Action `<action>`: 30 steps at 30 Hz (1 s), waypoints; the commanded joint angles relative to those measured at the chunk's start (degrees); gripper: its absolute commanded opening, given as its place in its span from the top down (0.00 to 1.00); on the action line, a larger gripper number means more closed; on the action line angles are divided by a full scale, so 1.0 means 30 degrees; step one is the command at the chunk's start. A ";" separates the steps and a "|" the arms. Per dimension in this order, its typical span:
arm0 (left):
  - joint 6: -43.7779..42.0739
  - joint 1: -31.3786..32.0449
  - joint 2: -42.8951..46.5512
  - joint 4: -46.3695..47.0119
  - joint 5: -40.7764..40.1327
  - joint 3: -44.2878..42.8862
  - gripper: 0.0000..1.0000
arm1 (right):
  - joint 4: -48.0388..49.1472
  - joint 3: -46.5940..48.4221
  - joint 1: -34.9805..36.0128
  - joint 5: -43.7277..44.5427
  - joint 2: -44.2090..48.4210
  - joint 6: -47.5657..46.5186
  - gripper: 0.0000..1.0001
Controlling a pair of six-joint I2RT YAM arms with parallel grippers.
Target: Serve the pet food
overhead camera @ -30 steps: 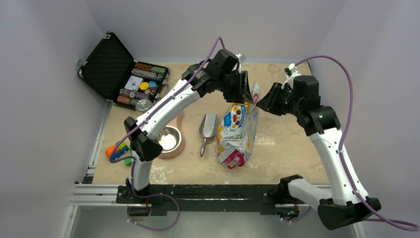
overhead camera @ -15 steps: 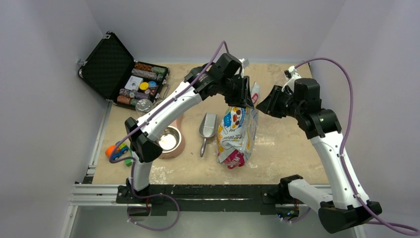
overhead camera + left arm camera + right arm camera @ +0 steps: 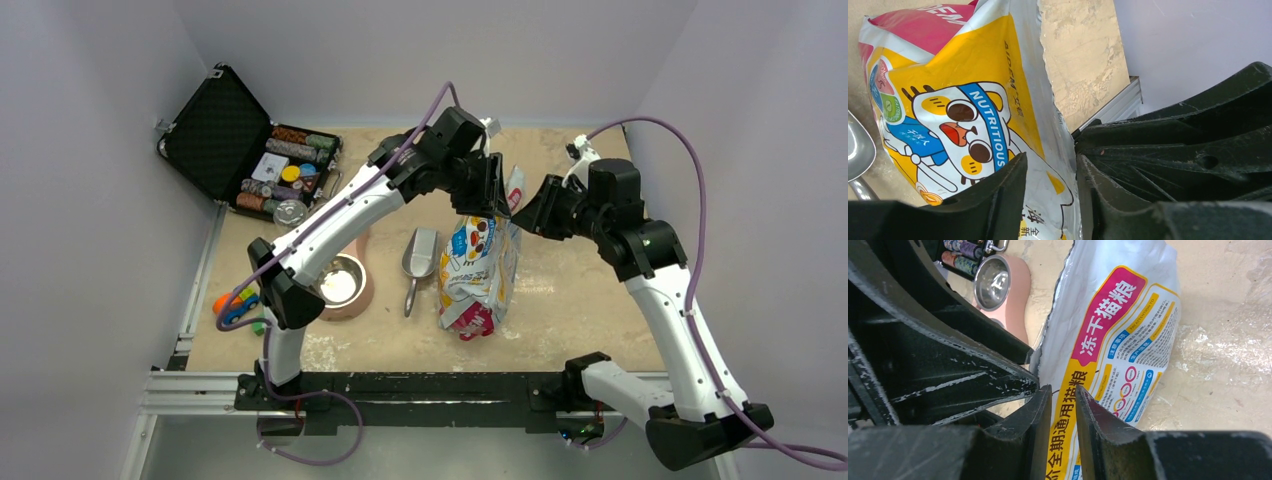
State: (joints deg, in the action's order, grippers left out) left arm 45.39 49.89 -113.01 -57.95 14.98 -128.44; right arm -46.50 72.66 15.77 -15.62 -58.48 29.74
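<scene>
No pet food shows yet: I judge the kibble to be sealed inside the glossy white bag [image 3: 478, 265], which stands upright directly beneath both claws, its top edge caught between them. The left claw [image 3: 1050, 165] is closed on the bag's cartoon-printed front panel at the top edge, the film filling the gap between its jaws. The right claw [image 3: 1063, 395] is clamped narrow on the opposite panel, the one with the red and yellow band, nose to nose with the left claw. Holding opposite faces of the mouth this way reads to me as the set-up for pulling it open, and the double grip also keeps the bag from toppling.

A metal scoop [image 3: 418, 262] lies flat just to the left of the left claw and nearer the arm bases, handle toward me, within easy reach. Further left, a steel bowl [image 3: 340, 280] sits in its pink holder to receive the serving. Well to the far left of both claws lies an open black case [image 3: 240, 150] of coloured chips, with toy blocks [image 3: 238, 305] by the table's [image 3: 580, 290] left edge.
</scene>
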 commanded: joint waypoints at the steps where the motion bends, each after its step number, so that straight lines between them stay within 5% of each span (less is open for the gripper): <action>1: -0.0437 0.0011 0.1422 0.0281 -0.0178 -0.0236 0.58 | 0.0239 0.0183 0.0169 -0.0113 0.0104 -0.0220 0.71; 14: -0.0342 0.0018 0.0789 0.0136 -0.0021 -0.0495 0.66 | 0.0080 0.0538 0.0490 0.0383 -0.0062 -0.0163 0.71; 18: -0.0334 0.0011 0.0642 0.0069 -0.0022 -0.0577 0.62 | -0.0092 0.0702 0.0571 0.0544 -0.0164 -0.0111 0.71; 22: -0.0308 0.0012 0.0639 0.0278 0.0192 -0.0583 0.45 | -0.0149 0.0671 0.0617 0.1016 -0.0151 -0.0061 0.71; 25: -0.0304 0.0013 0.0593 0.0471 0.0321 -0.0645 0.41 | -0.0371 0.0681 0.0604 0.1367 -0.0169 -0.0048 0.71; 30: -0.0246 0.0011 0.0169 0.0268 0.0235 -0.0856 0.55 | -0.0364 0.0623 0.0603 0.1370 -0.0133 -0.0053 0.71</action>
State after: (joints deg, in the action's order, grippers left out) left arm 44.91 49.91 -111.70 -57.98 14.94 -128.49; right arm -47.53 72.73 17.28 -12.71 -58.98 29.78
